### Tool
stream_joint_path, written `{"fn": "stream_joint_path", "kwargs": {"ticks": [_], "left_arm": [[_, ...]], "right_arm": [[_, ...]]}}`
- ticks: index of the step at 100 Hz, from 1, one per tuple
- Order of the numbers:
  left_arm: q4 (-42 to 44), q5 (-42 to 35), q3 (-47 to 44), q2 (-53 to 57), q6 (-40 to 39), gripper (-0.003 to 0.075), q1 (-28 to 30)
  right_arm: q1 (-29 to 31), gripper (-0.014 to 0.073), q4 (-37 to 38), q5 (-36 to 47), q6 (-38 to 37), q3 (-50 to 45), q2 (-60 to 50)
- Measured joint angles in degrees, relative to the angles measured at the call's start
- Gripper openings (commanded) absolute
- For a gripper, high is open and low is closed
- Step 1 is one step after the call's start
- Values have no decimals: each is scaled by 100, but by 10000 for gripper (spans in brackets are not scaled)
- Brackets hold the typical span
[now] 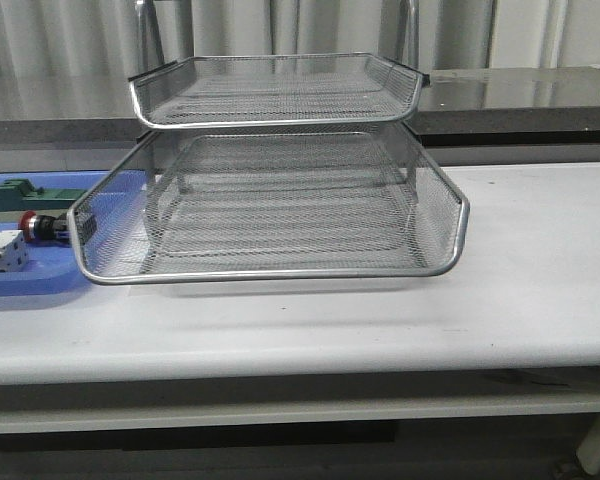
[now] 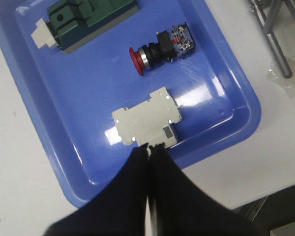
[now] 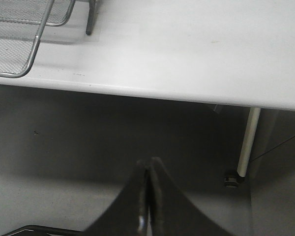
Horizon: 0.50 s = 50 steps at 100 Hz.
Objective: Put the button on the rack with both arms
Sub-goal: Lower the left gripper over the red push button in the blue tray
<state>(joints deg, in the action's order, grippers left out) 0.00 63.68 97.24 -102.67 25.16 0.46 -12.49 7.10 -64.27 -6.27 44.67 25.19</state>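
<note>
The button [image 2: 162, 48], with a red mushroom cap and dark body, lies on its side in a blue plastic tray [image 2: 78, 103]; in the front view it shows at the far left [image 1: 38, 226]. My left gripper [image 2: 149, 146] is shut and empty, hovering above the tray over a white block [image 2: 146, 119], some way from the button. The silver wire-mesh rack [image 1: 280, 190] stands mid-table; its corner shows in the right wrist view [image 3: 19, 39]. My right gripper [image 3: 148, 162] is shut and empty, above and in front of the table's front edge. Neither arm shows in the front view.
A green-and-cream block [image 2: 83, 19] lies in the blue tray [image 1: 40, 280] beside the button. Rack legs [image 2: 275, 39] stand just past the tray's edge. A white table leg [image 3: 247, 147] with a foot is near the right gripper.
</note>
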Motion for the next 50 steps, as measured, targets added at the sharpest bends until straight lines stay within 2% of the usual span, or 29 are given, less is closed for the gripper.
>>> {"fn": "stream_joint_path", "kwargs": {"ticks": [4,11,15,18,20,28,35,50], "left_arm": [[0,52,160,-130,28,76,0],[-92,88,324,-283,152,207,0],[-164,88,375,-326,326,326,0],[-218,99,388,-355,490,381,0],[-256,99,400,-369,628,454,0],[-331,112,408,-393,1147,608,0],[-345,43,408,-406,1483,650,-50],[-355,-582,408,-406,1710,627,-167]], "right_arm": [[0,-67,0,0,0,0,0],[0,-67,0,0,0,0,0],[0,-67,0,0,0,0,0],[0,-67,0,0,0,0,0],[0,-67,0,0,0,0,0],[0,-67,0,0,0,0,0],[0,-67,0,0,0,0,0],[0,-67,0,0,0,0,0]]}}
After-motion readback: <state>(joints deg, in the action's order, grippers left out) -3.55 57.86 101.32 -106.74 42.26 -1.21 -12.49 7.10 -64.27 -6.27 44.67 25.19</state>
